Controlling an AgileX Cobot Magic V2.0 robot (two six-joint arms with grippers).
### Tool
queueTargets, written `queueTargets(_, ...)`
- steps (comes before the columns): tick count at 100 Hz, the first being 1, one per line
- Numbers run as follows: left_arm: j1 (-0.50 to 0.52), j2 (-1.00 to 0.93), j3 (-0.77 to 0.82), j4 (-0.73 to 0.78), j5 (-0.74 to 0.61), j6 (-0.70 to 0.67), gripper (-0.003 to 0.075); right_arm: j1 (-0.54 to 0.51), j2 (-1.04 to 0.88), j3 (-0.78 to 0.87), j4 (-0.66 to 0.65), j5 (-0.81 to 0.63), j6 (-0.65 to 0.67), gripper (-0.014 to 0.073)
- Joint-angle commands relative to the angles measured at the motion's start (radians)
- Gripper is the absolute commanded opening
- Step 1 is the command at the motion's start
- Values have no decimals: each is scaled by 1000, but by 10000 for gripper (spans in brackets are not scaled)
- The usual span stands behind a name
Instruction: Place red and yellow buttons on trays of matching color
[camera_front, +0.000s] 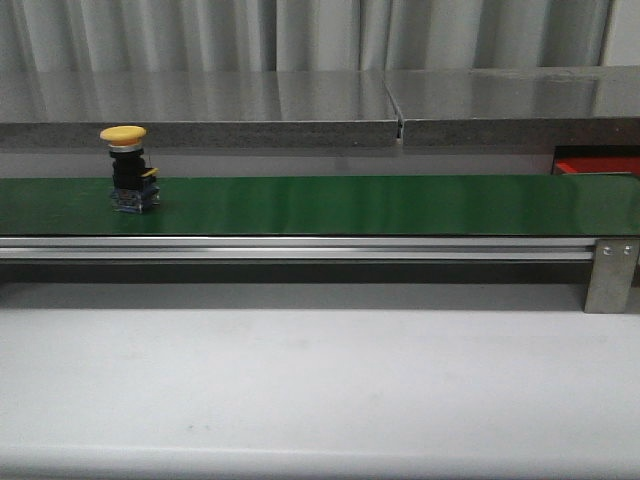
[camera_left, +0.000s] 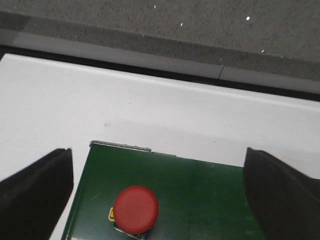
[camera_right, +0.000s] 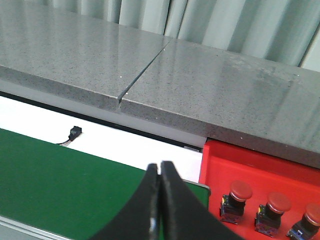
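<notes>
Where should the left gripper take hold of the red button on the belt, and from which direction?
Probably on the square body under the cap, coming in at a slant from above. The red button stands upright on the green belt with its round cap on top, wider than the body, so the cap offers no flat sides. The left gripper is already open, a finger on either side of it.

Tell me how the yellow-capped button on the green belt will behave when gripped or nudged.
The yellow button looks rigid, so it should not flex. Its wide cap over a narrower body suggests it may tip if pushed high. Standing upright on the belt, it seems unlikely to roll.
</notes>
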Motion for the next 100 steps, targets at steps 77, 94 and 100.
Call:
queueTargets(77,-236,-878,772,-50,-205,-3,292,1,-6,-27,22,-19,2,-59)
queueTargets(94,-236,-1016,857,-63,-205,-3,-18,1,-6,-27,22,-19,2,-59)
queueTargets(100,-236,-1047,867,-66,-203,-5,-20,1,-6,-27,22,-19,2,-59)
